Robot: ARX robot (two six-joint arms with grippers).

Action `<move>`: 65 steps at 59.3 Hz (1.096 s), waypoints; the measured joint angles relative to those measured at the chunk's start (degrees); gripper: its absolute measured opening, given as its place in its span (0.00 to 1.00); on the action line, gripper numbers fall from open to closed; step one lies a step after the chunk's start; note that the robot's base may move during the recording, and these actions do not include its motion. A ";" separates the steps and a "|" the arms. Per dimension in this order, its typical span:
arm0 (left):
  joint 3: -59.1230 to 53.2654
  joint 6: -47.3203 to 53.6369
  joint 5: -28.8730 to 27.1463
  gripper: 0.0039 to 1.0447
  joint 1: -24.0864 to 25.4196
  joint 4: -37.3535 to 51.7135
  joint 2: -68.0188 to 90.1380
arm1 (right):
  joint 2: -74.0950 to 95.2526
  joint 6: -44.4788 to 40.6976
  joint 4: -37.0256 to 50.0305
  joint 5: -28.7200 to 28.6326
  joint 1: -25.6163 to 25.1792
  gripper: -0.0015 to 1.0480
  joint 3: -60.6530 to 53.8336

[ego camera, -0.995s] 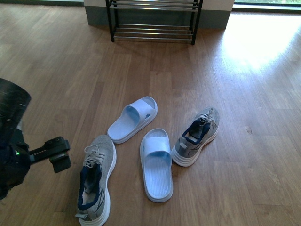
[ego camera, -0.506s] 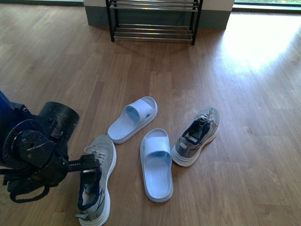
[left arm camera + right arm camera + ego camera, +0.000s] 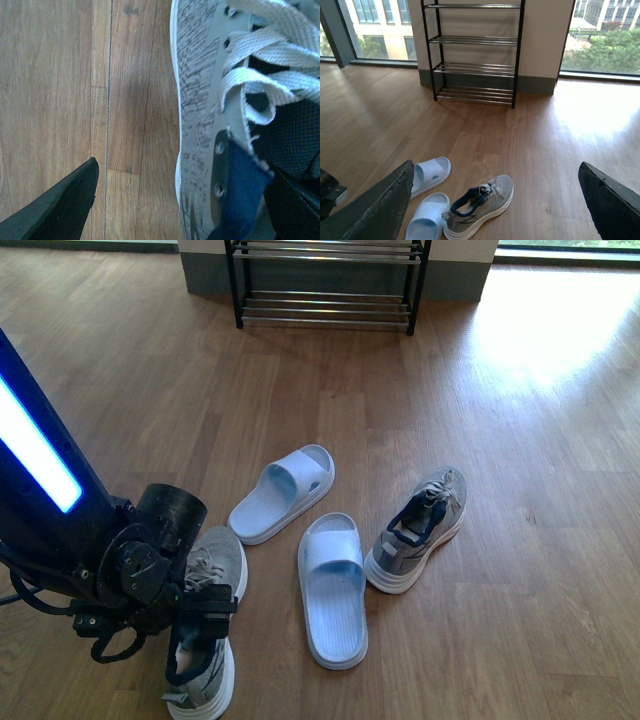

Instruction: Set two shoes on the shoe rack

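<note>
Bare floor (image 3: 330,390) lies open up to the shoe rack (image 3: 325,285); two slippers (image 3: 333,590) crowd between the sneakers (image 3: 418,532).

The floor (image 3: 520,420) is light brown wood planking, with a bright sunlit patch far right. At its far edge the rack (image 3: 325,285) stands by the wall. Four pieces of footwear lie well short of the rack. The left sneaker (image 3: 225,552) is upright and partly hidden. The right sneaker (image 3: 420,530) is also upright, its toe angled right. A pale blue near slide (image 3: 333,585) lies between them. The far slide (image 3: 283,492) lies aslant, its heel just beside the left sneaker's toe.
</note>
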 joint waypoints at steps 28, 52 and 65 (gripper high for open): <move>1.44 6.32 -6.03 0.58 -0.20 3.37 3.39 | 0.00 0.00 0.00 -0.02 0.00 0.91 0.00; 1.09 8.15 -7.98 0.01 -0.04 4.00 3.43 | 0.00 0.00 0.00 -0.02 0.00 0.91 0.00; 0.37 8.59 -9.62 0.01 0.20 4.02 3.34 | 0.00 0.00 0.00 -0.02 0.00 0.91 0.00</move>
